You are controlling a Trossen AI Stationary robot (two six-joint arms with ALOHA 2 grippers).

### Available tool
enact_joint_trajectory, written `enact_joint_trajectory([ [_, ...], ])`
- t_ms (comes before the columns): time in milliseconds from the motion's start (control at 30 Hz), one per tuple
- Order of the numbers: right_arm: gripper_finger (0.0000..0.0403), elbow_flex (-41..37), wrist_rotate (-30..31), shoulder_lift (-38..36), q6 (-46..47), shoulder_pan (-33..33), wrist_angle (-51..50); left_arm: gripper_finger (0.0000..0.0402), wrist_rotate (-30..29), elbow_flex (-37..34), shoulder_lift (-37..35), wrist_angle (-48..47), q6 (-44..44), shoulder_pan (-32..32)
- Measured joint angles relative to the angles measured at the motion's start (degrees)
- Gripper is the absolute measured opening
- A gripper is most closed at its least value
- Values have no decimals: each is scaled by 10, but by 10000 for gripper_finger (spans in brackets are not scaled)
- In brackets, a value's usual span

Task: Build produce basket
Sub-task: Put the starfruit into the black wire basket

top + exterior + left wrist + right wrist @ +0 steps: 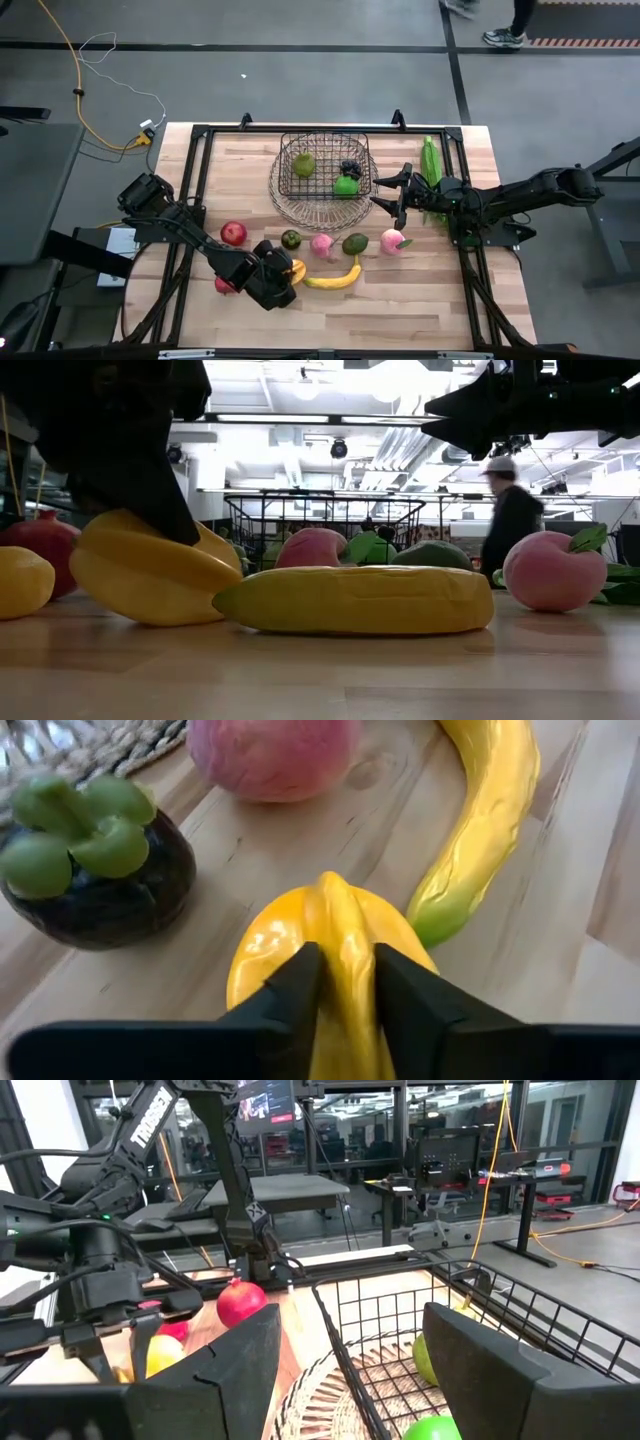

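Left pincer [340, 990] clamped on the starfruit [335, 935], near-left part of the bench [420, 300].

Fingers [295, 990] pinch the starfruit's top ridge; fruit sits on the wood, its side touching the banana [335, 279]. Mangosteen [291, 239], two peaches [321, 244], avocado [355, 243] and a pomegranate [234, 233] lie in a row between the banana and the basket [290, 190]. Basket at bench far centre holds a pear [304, 164], dark grapes [350, 168] and a green fruit [346, 185]. Right pincer [390, 192] hangs released at the basket's right rim; corn husk [431, 160] beside that arm.
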Motion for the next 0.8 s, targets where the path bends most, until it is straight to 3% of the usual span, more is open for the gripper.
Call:
enact_joint_trajectory([
  [200,236,0,0,0,0,0,0,12,-19,31,-10,-43,70,-10],
  [367,236,0,0,0,2,0,-2,15,-100,50,-63,-95,129,-28],
  [633,236,0,0,1,3,0,-4,14,-288,37,-178,-99,270,-63],
  [800,236,0,0,1,4,0,-1,13,-292,-46,-255,-16,329,-46],
])
